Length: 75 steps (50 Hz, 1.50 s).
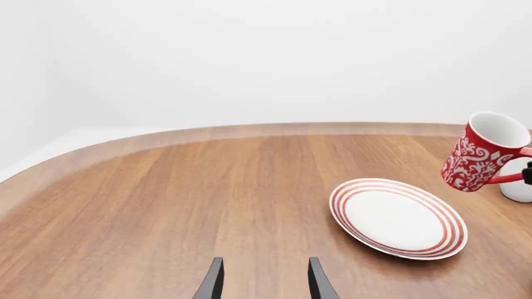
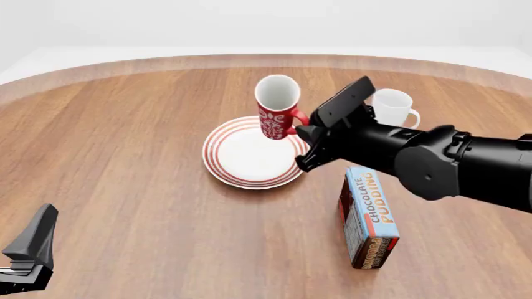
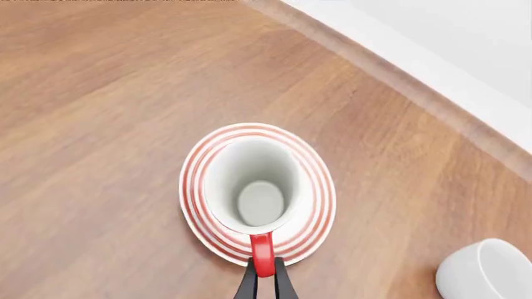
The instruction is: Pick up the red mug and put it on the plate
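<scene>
Front view is showing your right gripper pinching the loop handle of the red mug, and the mug is hanging clear of the table, tipped a little, over the far rim of the plate. From the plate's centre the mug is sitting at about one o'clock. Your right arm's dark wrist is covering the plate's three o'clock edge and hiding the fingertips themselves, so you are seeing the grasp only as the handle disappearing into black.

Right wrist view is giving you the clearer look: the two fingers are closing narrowly on the red handle, and you are looking straight down into the mug's white inside, with the plate's red rings showing around it. The plate's middle is fully blocked by the mug there. A white mug is being cut off at the frame corner; in the front view it is standing at two o'clock from the plate, partly behind your arm. A chocolate pudding box is standing at four o'clock.

Your left gripper is idling with a moderate gap between its fingers, holding nothing. From that camera the red mug's handle end is running off the frame edge.
</scene>
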Each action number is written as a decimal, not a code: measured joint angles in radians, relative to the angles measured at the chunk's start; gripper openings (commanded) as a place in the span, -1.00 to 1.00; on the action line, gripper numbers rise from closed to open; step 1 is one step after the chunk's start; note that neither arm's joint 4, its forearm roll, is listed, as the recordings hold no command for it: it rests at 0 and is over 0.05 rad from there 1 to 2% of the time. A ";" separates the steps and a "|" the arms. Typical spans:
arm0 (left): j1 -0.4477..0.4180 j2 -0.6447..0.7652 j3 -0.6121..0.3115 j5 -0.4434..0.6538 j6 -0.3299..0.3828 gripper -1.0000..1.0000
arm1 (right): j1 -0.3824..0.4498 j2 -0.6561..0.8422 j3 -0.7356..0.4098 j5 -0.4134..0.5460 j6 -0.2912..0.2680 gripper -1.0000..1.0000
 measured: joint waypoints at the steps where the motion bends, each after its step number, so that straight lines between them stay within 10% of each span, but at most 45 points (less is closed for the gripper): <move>1: 0.000 0.000 0.000 0.000 0.000 1.00 | 0.000 0.003 -0.002 -0.001 0.000 -1.00; 75: 0.000 0.000 0.000 0.000 0.000 1.00 | -0.023 0.248 -0.139 -0.106 0.072 -1.00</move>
